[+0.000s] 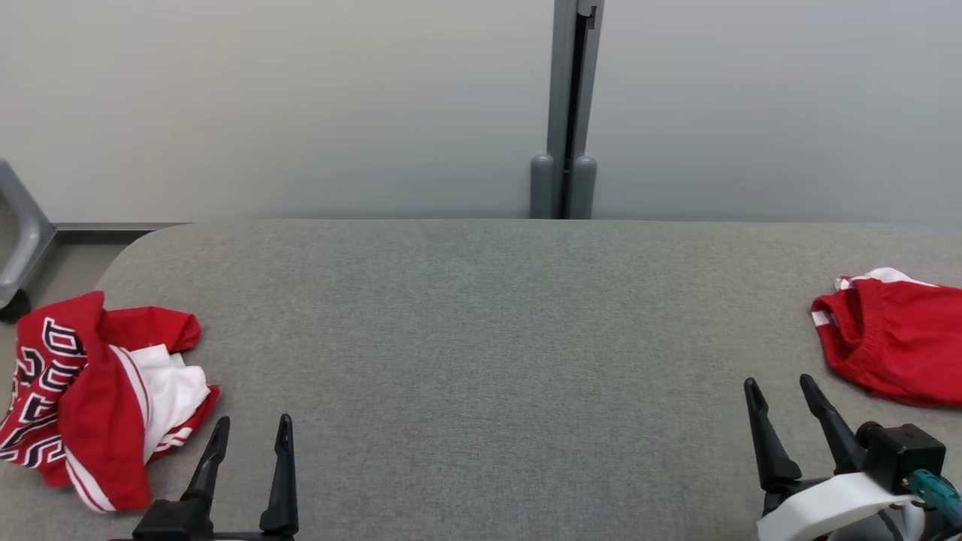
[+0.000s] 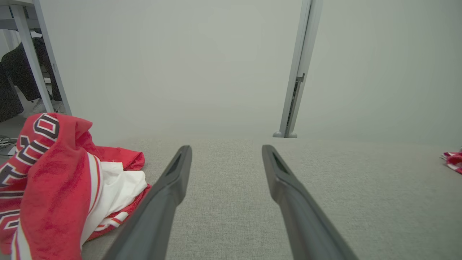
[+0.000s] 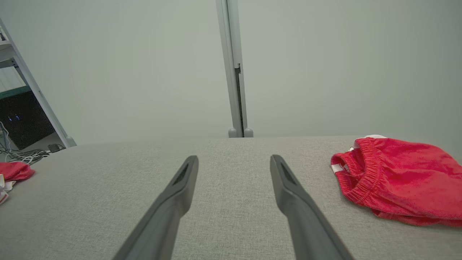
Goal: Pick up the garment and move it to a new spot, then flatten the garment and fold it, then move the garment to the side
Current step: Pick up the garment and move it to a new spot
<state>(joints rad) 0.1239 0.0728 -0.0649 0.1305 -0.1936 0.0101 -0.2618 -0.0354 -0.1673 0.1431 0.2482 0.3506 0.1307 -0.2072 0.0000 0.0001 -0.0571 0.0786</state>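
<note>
As seen from the head, shows the garment [image 1: 98, 398] crumpled at the far left edge of the grey bench [image 1: 481, 338], with black-and-white lettering and a white sleeve turned up. Finds the left tool [image 1: 253, 421] just beside it on the right, released, fingers spread and grasping nothing. Places the right tool [image 1: 778, 381] at lower right, likewise spread and empty, near a red cloth bundle [image 1: 894, 346] at the bench's right edge. Takes in a grey post [image 1: 567, 113] behind the bench.

From the left wrist, looks along the left tool [image 2: 226, 148], fingers wide apart above bare bench [image 2: 379, 198], garment [image 2: 54, 187] heaped just to the left, bundle [image 2: 454, 160] well apart at the right edge.

From the right wrist, looks along the right tool [image 3: 234, 157], open over the bench [image 3: 90, 202], bundle [image 3: 400, 180] near on the right, garment [image 3: 14, 171] far off on the left.
</note>
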